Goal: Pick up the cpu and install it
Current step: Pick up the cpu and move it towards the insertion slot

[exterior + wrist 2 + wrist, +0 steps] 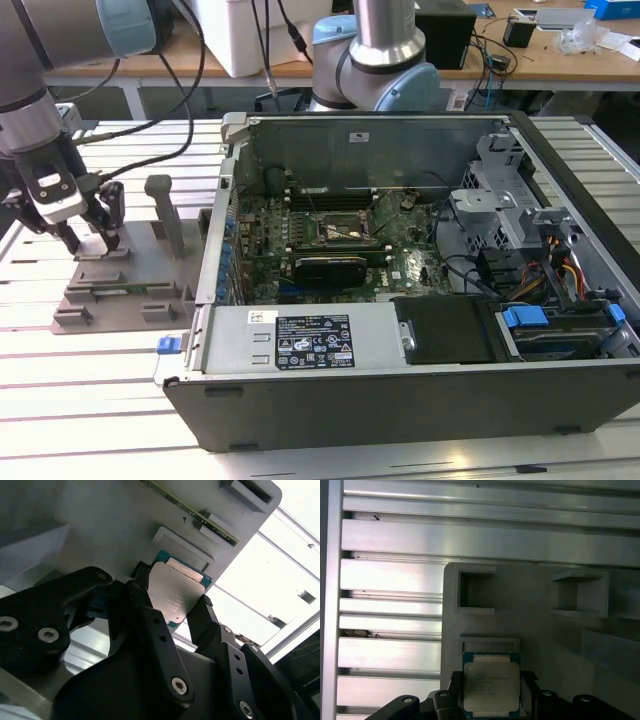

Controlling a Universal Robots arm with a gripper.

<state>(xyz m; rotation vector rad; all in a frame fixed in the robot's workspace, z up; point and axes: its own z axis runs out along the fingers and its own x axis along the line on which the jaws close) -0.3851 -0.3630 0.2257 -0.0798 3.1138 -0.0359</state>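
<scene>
**Gripper clamped on the cpu at the grey tray**

A slotted aluminium table carries the work, with a cluttered wooden workbench running along the back of the room.

At the exterior view's left, the gripper is down low over a grey moulded tray. In both wrist views its two black fingers sit against opposite edges of the cpu, so the jaws are closed onto the chip. The shiny silver-white lid faces the cameras and a green border shows around it. The chip is close against the tray's flat face, just beside a small raised ledge. Whether it has lifted clear of the tray cannot be told.

Further along the tray in the first wrist view are two square recessed pockets. In the second wrist view a thin green-edged board lies along the tray. An upright post rises from the tray near the gripper.

Beside the tray, toward the exterior view's right, lies an open computer case. Inside it is the green motherboard, and the dark square socket with its metal frame sits near the middle, well apart from the gripper. A labelled power supply runs along the case's near side. A silver and pale-blue robot joint stands behind the case.
</scene>
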